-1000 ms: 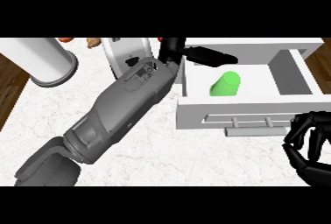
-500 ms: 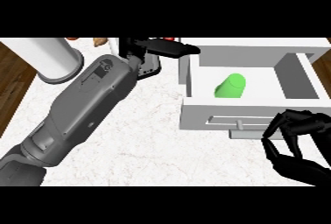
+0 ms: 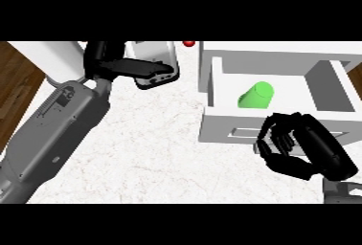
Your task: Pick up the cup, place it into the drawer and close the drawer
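The green cup (image 3: pixel 254 95) stands upside down inside the open white drawer (image 3: pixel 329 81) at the upper right. No hand touches it. My right hand (image 3: pixel 300 152) is at the drawer's front panel (image 3: pixel 230 129), its fingers curled against the panel's right part with nothing in them. My left hand (image 3: pixel 127 67) is up at the back left, well clear of the drawer, with fingers stretched out flat towards the right over a grey-and-white appliance (image 3: pixel 159 60). The grey left forearm (image 3: pixel 60 124) runs diagonally across the counter's left side.
A white cylinder (image 3: pixel 50 57) stands at the back left by the counter's edge, with wooden floor (image 3: pixel 17 91) beyond. A small red thing (image 3: pixel 188 43) shows at the back, left of the drawer. White speckled counter (image 3: pixel 155 158) spreads in front.
My left hand has drawn back leftwards from the drawer, leaving the cup inside. My right hand has risen from the lower right edge to the drawer's front panel.
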`<state>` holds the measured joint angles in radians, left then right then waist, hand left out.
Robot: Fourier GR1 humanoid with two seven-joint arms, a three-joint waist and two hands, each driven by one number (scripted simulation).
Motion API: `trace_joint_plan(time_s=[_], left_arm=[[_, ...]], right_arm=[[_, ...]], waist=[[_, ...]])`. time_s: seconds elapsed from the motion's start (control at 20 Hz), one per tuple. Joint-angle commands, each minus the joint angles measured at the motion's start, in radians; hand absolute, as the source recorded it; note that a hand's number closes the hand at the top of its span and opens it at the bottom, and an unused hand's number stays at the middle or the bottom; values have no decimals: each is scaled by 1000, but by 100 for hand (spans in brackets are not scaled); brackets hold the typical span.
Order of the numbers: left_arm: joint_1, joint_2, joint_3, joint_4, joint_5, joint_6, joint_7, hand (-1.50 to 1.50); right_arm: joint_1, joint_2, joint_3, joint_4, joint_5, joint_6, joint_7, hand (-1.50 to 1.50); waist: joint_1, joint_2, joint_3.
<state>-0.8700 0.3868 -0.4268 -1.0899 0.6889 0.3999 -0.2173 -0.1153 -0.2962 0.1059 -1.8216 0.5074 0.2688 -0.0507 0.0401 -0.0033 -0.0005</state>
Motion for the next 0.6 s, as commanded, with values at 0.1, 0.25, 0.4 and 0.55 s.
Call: trace_joint_plan(time_s=[0.1, 0.25, 0.4, 0.55], left_arm=[[124, 87, 43, -123, 26, -53, 13, -150], [193, 94, 45, -161, 2, -51, -20, -150], [345, 163, 85, -259, 35, -107, -37, -150], [299, 185, 125, -237, 44, -147, -5, -150]], right_arm=[[-123, -10, 123, 253, 277, -108, -51, 150], [-171, 18, 160, 420, 371, -200, -107, 150], [-213, 59, 166, 546, 408, -268, -131, 150], [-353, 101, 113, 822, 424, -357, -201, 150]], waist=[[21, 6, 1], [7, 8, 1], [9, 4, 1], [9, 12, 2]])
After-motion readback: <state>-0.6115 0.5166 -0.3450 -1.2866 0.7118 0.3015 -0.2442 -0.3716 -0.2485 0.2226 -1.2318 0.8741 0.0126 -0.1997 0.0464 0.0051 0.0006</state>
